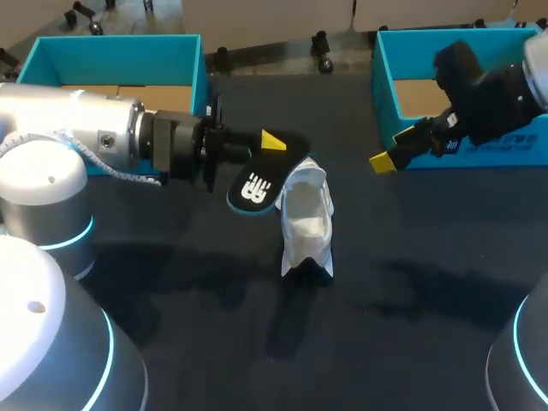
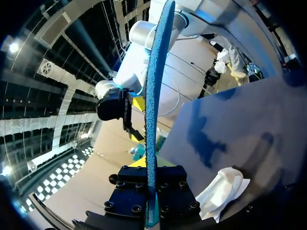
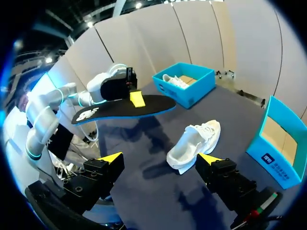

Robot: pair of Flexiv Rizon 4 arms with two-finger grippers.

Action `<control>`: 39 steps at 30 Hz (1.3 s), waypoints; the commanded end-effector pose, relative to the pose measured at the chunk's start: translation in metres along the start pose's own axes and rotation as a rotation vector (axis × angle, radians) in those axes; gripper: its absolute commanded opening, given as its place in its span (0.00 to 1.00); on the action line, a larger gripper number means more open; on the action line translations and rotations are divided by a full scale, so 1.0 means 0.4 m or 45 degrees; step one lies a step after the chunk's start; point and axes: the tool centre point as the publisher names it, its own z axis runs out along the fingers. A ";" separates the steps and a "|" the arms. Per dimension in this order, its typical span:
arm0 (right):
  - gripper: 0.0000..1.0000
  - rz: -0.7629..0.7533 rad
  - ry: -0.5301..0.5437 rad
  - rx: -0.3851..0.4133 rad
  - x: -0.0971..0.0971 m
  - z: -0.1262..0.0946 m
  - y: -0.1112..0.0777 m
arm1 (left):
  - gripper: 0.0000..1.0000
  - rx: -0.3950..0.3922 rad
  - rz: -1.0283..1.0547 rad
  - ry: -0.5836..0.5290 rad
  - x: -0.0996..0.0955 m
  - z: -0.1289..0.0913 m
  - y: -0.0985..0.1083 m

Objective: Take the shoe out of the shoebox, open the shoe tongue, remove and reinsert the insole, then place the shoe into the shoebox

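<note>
Shows the insole [image 1: 257, 187] clamped between the fingers of the left gripper [image 1: 267, 147] above the table [image 1: 411, 282]; places the white shoe [image 1: 306, 221] on the table just beside it; finds the right gripper [image 3: 159, 157] with fingers spread apart, empty.

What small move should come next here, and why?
Probably the right gripper, open and empty beside the blue cardboard box, should come down to steady the white fabric shoe on the black table. The left gripper is shut on the black foam insole with blue edging, held in the air beside the shoe: the insole is out, so reinsertion looks next.
</note>
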 end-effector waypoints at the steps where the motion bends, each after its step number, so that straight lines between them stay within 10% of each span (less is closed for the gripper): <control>1: 1.00 0.002 -0.003 0.009 0.002 0.003 0.007 | 0.00 -0.018 -0.029 0.020 0.013 -0.004 -0.009; 39: 1.00 -0.419 -0.159 0.205 -0.085 0.084 -0.031 | 0.00 -0.117 -0.265 -0.052 0.119 -0.025 0.001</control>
